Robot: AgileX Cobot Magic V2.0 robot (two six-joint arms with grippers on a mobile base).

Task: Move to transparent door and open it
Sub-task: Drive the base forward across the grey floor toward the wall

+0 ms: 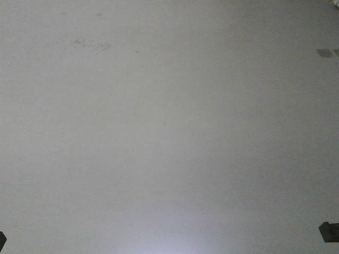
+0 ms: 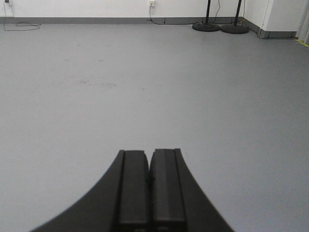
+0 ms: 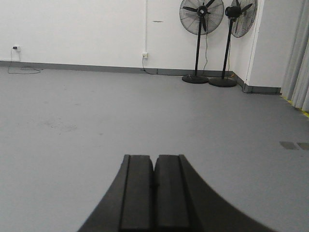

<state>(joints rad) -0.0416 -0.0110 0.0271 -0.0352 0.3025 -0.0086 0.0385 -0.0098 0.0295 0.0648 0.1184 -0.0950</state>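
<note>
The transparent door is out of view in all three views. My left gripper is shut, its two black fingers pressed together with nothing between them, pointing over bare grey floor. My right gripper is shut the same way and holds nothing, aimed across the floor toward a white wall. The front view shows only grey floor, with small dark parts of the robot at its bottom corners.
Two black pedestal fans stand at the far right by the white wall; their round bases show in the left wrist view. A cable lies by the far-left wall socket. Grey curtain hangs at right.
</note>
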